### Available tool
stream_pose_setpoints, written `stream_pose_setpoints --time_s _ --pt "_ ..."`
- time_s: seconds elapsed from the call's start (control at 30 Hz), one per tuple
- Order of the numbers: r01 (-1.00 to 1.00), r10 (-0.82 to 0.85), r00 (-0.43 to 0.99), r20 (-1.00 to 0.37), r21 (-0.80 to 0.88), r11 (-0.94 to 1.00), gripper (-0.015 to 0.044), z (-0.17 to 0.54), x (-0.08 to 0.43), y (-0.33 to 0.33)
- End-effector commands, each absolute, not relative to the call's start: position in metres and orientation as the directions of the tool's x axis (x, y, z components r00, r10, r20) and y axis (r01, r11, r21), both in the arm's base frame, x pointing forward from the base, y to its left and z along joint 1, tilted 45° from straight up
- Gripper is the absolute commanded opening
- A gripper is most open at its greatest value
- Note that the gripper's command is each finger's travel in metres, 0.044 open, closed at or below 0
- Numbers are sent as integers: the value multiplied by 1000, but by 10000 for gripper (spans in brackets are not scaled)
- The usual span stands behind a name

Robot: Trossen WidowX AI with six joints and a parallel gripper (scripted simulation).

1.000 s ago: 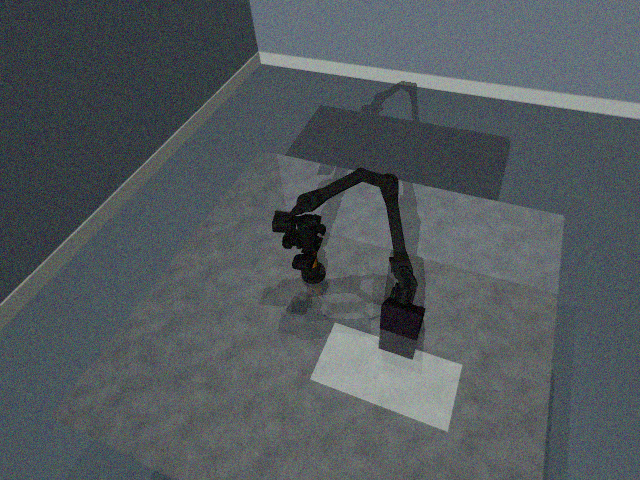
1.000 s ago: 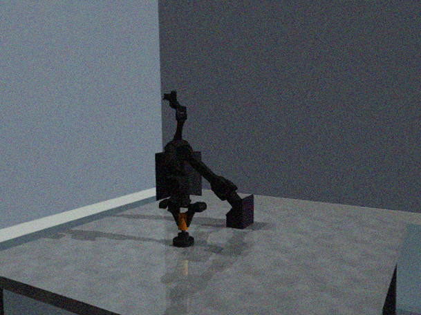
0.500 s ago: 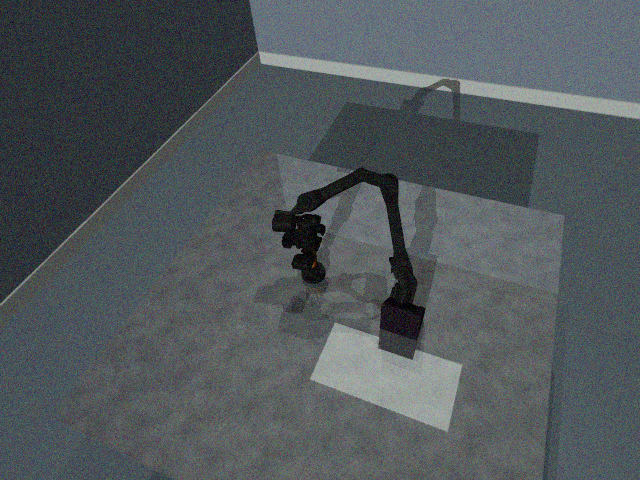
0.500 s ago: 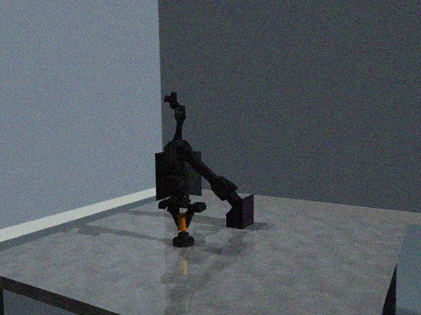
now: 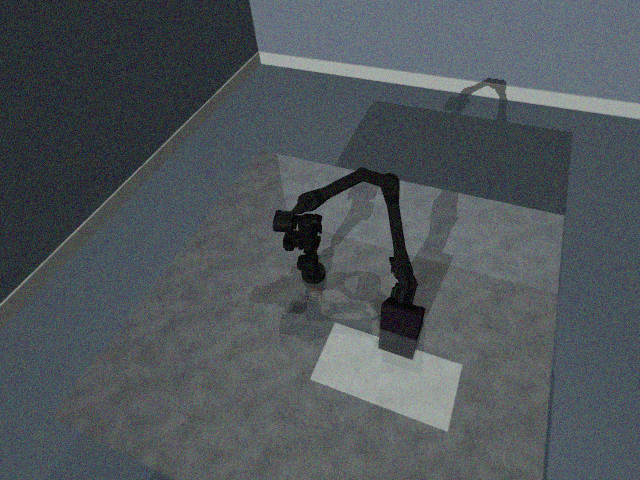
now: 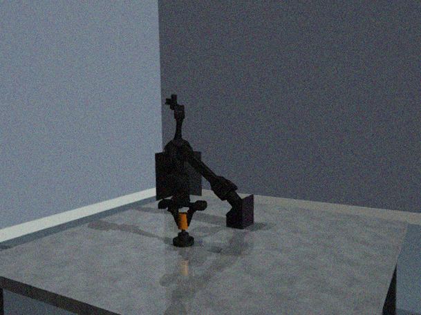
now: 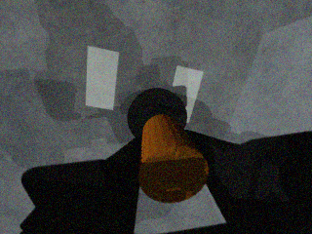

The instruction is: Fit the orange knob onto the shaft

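Note:
The orange knob (image 6: 183, 221) (image 7: 171, 173) is upright between the two fingers of my gripper (image 6: 182, 224) (image 7: 163, 136), which is shut on it. The knob is directly above the round dark pedestal (image 6: 182, 241) (image 7: 143, 104), its lower end close over the narrow dark top. A gap remains between the knob and the pedestal's wide base. Whether the knob's hole is around the shaft tip cannot be told. In the top view the wrist and fingers hide the knob, and the dark pedestal (image 5: 314, 274) shows just below them. The shaft's flat side is not visible.
The arm's dark base block (image 5: 402, 320) (image 6: 242, 213) stands on the grey table (image 5: 217, 377) (image 6: 299, 273). A bright white rectangle (image 5: 382, 377) shows in front of the base in the top view. Shadows and faint reflections cross the table top around the pedestal.

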State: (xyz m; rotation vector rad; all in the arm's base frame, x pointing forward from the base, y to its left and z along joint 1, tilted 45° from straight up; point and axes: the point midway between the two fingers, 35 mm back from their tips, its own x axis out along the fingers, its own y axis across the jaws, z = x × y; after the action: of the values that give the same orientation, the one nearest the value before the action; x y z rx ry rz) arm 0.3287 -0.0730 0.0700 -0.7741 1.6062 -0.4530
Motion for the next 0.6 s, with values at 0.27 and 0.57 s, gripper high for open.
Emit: stream_pose_setpoints --time_s 0.27,0.57 --pt "-251 -704 -36 -709 -676 693 0 67 329 -76" --pt "-251 -704 -36 -710 -675 694 0 69 330 -73"
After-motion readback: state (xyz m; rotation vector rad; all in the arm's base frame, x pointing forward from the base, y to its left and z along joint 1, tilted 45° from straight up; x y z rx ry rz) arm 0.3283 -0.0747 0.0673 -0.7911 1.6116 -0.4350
